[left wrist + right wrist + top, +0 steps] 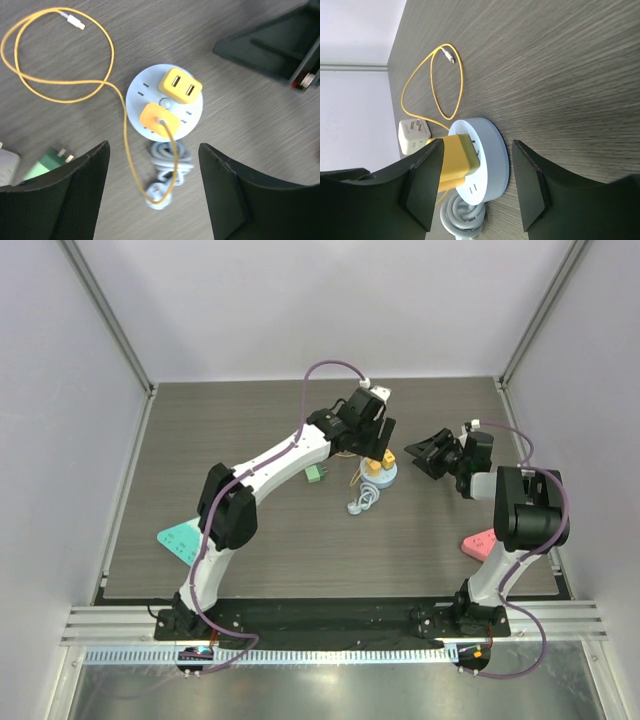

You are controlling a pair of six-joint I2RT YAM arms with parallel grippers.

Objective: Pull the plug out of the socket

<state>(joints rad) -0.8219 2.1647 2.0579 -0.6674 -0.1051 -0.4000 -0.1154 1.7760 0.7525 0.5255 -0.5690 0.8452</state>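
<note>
Overhead count, left to right: one teal card [180, 537], one green plug [317, 474], one left gripper [378, 448], one round blue socket [386, 480], one right gripper [428, 454], one pink card [480, 543]. One coiled grey cord [362, 504] lies just below the socket. The socket sits near frame centre on the table [250, 430], under the left gripper.

The left wrist view shows what overhead blurs. We count two plugs seated in the socket [142, 90]: a two-port plug [180, 86] at upper right and a cabled plug [157, 120] at lower left. One yellow cable [67, 101] loops off to the upper left. The left gripper [152, 150] has its jaws apart and holds nothing.

The right wrist view gives the socket [495, 145] side-on. Only here do we see one white plug [414, 135] whole, prongs showing, at the left beside the socket. The right gripper [477, 145] has its jaws apart and grips nothing. Overhead places it right of the socket and clear of it.
</note>
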